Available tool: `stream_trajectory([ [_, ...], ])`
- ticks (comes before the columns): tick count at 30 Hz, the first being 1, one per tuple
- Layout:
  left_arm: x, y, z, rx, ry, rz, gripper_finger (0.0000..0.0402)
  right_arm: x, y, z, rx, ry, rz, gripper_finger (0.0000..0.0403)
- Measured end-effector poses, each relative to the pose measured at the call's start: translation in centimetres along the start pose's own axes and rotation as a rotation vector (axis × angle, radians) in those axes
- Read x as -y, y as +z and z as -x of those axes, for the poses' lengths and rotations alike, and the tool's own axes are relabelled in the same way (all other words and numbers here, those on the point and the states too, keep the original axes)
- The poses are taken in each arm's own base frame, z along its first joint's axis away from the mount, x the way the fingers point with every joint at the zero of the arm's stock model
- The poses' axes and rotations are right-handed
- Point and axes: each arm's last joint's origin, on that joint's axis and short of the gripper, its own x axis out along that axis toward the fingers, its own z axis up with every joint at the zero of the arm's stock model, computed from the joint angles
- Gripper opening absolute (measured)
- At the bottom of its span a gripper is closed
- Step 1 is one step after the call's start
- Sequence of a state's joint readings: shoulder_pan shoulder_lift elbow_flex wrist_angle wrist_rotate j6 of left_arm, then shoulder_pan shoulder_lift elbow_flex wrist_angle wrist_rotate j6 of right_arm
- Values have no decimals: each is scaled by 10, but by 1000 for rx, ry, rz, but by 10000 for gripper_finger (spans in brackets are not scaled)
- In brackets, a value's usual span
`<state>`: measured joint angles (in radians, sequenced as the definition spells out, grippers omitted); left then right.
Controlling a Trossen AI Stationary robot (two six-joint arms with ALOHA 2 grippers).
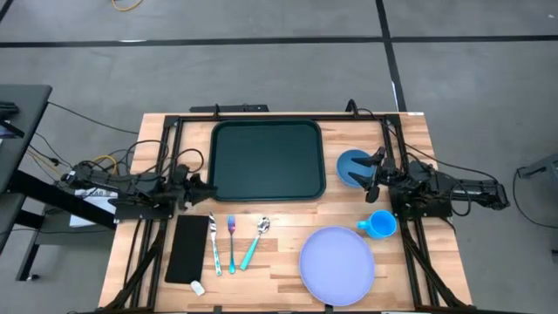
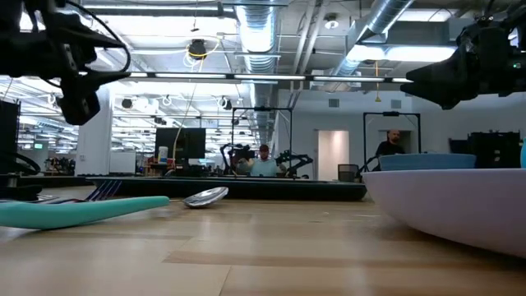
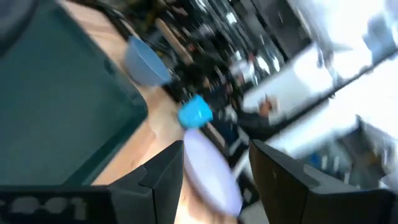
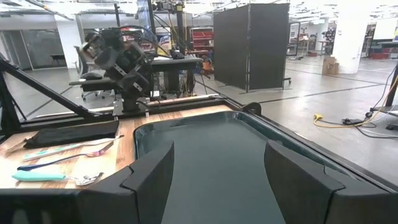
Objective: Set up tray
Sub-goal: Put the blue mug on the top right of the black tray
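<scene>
Tray: dark green tray (image 1: pixel 268 160) lies empty at the table's (image 1: pixel 410 139) far centre.
Left gripper: left gripper (image 1: pixel 202 187) hovers just beside the tray's near-left corner, fingers (image 3: pixel 163 180) parted, holding nothing.
Right gripper: right gripper (image 1: pixel 372 173) hovers over the blue bowl (image 1: pixel 350 166), just right of the tray, fingers (image 4: pixel 149 177) spread wide, empty.
Tableware: black napkin (image 1: pixel 187 249), knife (image 1: pixel 214 246), fork (image 1: pixel 232 243), teal-handled spoon (image 1: pixel 255 242), lavender plate (image 1: pixel 337 264) and blue cup (image 1: pixel 380 225) lie along the near side.

Two dark, nearly black arms, left arm (image 1: pixel 131 194) and right arm (image 1: pixel 445 190), made of chunky joined blocks. Black cables looped along both. Yellow wire by the left one. Flat, dark, wedge-shaped fingers (image 4: pixel 149 180).
</scene>
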<state>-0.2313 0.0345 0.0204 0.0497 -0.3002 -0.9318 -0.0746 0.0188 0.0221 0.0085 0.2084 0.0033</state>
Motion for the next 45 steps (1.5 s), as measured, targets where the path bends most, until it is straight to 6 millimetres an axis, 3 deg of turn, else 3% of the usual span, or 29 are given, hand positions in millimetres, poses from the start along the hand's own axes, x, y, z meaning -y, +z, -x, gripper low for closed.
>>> stream_trajectory([
  [2,-1,2,0,70,39,120,171,0,1,0,19,3,-82,240],
  [6,-3,6,1,215,102,317,171,1,13,1,151,-18,-502,240],
  [11,-5,8,2,308,142,371,171,7,21,3,309,-121,-959,240],
  [17,-6,10,2,367,175,355,171,12,21,5,424,-285,-1117,240],
  [20,-6,10,2,365,185,312,171,10,23,4,380,-196,-1115,240],
  [22,-6,10,2,361,184,305,171,7,34,5,321,-72,-1108,240],
  [25,-5,9,2,344,173,305,171,1,62,6,101,12,-1079,237],
  [29,-5,9,2,299,153,274,171,-4,103,7,-374,-125,-1004,220],
  [35,-4,7,1,252,134,232,171,-24,149,-18,-1005,-282,-857,189],
  [39,-3,7,1,231,127,201,171,-46,160,-31,-1289,-315,-743,175],
  [45,-2,6,1,178,99,178,171,-92,149,-36,-1427,-384,-735,165],
])
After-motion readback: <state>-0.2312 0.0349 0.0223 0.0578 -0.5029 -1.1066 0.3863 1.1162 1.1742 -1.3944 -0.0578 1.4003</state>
